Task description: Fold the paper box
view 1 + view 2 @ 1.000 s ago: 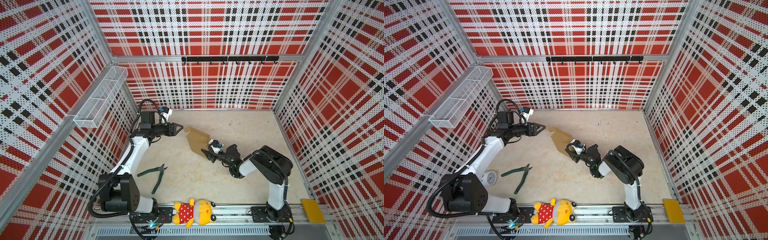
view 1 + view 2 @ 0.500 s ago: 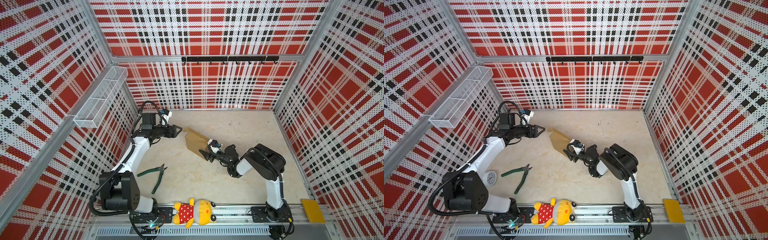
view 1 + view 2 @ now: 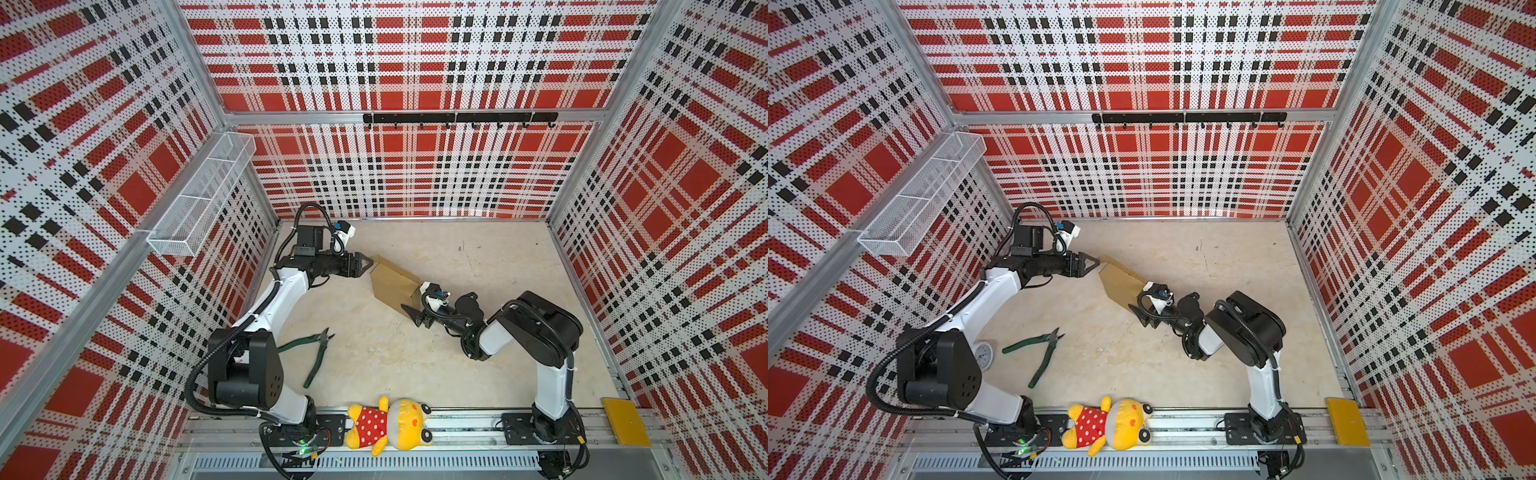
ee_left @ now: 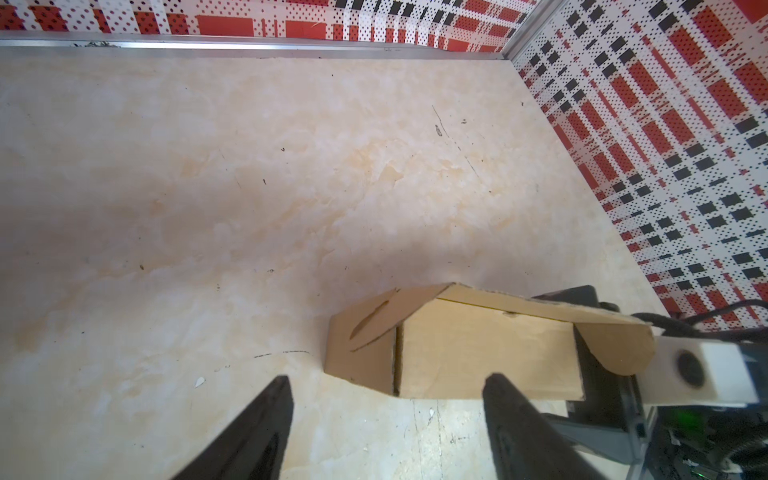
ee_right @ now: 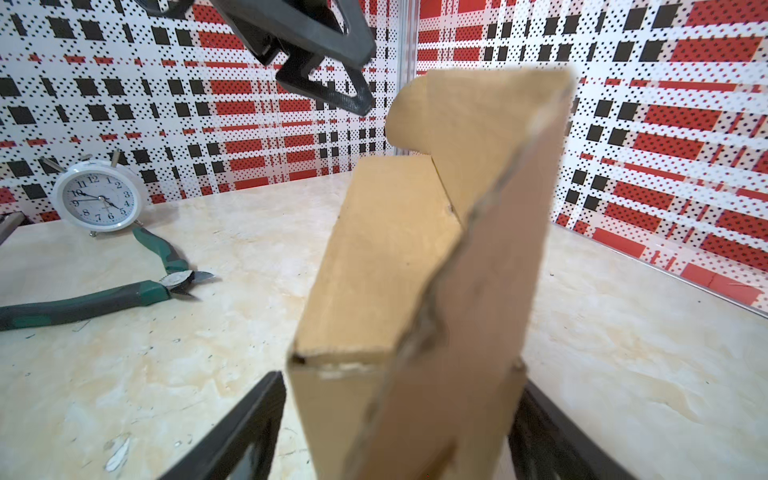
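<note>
Both claws gape: the left claw [image 4: 386, 377] just beside one end, the right claw [image 5: 399, 374] straddling the other, of the nearly folded paper box [image 3: 390, 280] on the table [image 3: 478, 257], one rounded lid ear [image 4: 615, 349] seemingly untucked.

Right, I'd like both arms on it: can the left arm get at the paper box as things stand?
Probably yes. The left pincer stands open just short of the paper box, pointing at its end, with nothing between them; the right pincer straddles only the opposite end.
</note>
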Tool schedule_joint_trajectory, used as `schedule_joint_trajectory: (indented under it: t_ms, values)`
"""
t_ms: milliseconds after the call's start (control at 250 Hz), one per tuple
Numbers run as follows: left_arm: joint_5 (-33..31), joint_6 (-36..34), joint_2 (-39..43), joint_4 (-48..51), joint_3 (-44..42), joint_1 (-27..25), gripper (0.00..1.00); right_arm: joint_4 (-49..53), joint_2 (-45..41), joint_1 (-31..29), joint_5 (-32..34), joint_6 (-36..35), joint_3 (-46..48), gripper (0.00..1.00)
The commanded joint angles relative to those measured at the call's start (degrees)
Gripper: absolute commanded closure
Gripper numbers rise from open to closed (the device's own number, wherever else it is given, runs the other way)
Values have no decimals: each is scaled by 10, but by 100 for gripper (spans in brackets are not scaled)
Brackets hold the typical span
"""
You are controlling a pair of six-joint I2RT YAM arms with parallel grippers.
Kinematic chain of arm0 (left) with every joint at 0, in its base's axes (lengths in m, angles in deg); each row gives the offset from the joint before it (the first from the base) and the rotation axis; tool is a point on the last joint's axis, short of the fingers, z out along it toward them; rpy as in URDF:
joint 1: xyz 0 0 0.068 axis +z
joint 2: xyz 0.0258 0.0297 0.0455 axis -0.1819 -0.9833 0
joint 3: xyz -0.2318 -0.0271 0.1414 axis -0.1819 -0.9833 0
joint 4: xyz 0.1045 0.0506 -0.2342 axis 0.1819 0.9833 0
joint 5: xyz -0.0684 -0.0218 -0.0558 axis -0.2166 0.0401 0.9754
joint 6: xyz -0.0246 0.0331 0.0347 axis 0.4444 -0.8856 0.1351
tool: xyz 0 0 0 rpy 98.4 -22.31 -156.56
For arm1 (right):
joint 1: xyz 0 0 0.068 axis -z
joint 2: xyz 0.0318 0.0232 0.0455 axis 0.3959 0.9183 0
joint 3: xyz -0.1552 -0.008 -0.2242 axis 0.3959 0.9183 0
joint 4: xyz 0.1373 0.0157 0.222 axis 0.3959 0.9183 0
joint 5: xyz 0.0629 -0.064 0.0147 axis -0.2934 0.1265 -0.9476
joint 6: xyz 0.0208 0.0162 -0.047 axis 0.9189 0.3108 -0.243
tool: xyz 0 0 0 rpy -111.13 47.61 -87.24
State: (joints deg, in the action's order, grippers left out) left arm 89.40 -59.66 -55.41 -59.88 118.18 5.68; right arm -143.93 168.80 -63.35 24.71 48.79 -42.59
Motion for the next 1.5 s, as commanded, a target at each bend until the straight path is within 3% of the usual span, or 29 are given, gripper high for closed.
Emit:
schedule_joint_trajectory:
  t_ms: [0,116,296,756,920,1193,1497]
  values:
    - [-2,-17,-6,8,21,-10,24,-39,-43,4,6,-22,30,16]
    - [-5,-18,-15,22,37,-15,25,-39,-73,15,-2,-4,62,16]
    - [-10,-41,-23,35,49,-17,26,4,-131,36,-70,13,89,18]
    - [-9,-65,-29,50,55,-19,32,441,-311,85,-201,-116,-18,29]
    - [-3,-87,-37,70,72,-24,30,563,-346,102,-202,-159,-58,30]
    - [0,-102,-64,87,98,-29,30,605,-333,126,-173,-187,-99,34]
    - [9,-108,-84,106,119,-37,43,627,-263,125,-189,-200,-164,41]
